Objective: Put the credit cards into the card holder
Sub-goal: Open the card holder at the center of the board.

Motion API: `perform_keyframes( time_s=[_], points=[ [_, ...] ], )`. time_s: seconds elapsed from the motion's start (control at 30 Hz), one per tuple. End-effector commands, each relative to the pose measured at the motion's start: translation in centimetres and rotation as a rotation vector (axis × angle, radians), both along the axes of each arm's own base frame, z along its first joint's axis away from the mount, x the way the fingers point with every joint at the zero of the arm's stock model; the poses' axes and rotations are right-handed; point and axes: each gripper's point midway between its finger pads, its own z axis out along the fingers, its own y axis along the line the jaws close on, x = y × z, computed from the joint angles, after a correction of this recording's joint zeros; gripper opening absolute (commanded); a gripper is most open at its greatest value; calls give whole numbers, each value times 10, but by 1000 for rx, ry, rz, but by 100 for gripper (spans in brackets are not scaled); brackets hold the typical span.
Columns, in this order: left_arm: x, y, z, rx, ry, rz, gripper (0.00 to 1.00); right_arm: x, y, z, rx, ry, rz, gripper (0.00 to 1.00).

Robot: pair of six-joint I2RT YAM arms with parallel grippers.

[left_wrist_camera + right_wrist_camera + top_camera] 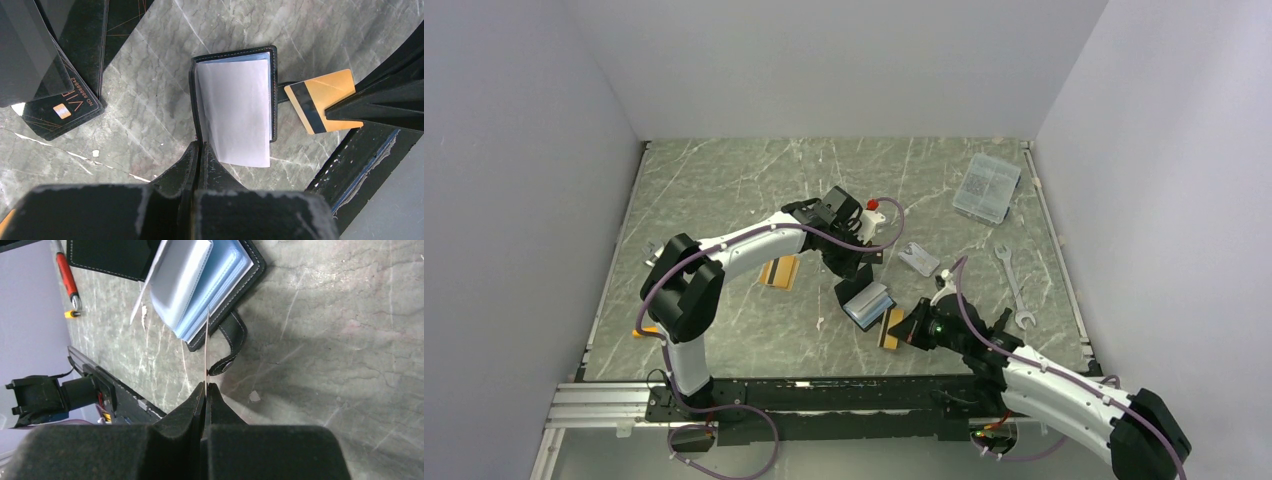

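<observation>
Card holder lies open, its edge pinched in the left gripper, while the right gripper clamps the orange-gold card beside it.

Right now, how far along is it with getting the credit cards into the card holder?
Done: the card holder lies open, held at its edge by the shut left pincer; no card is visibly inside. In hand: the right pincer grips the orange-gold card, its edge at the sleeves, not slotted in. Left: at least a black card and another orange card lie on the table.
</observation>
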Motion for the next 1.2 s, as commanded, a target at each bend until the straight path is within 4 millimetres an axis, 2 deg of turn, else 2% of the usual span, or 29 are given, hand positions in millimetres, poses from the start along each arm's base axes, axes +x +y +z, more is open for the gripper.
perform_keyframes(
  time_s=[0.0,0.2,0.63,1.17],
  points=[
    [0,-1,3,-5,-3,-13,0,9,5,14,-4,-32,5,0],
    [0,0,2,-2,-3,-13,0,16,14,16,19,-50,17,0],
    [0,-1,2,-5,-2,-11,0,15,11,26,33,-85,15,0],
    [-1,0,4,-10,-9,-14,0,22,17,22,31,-81,19,0]
  ],
)
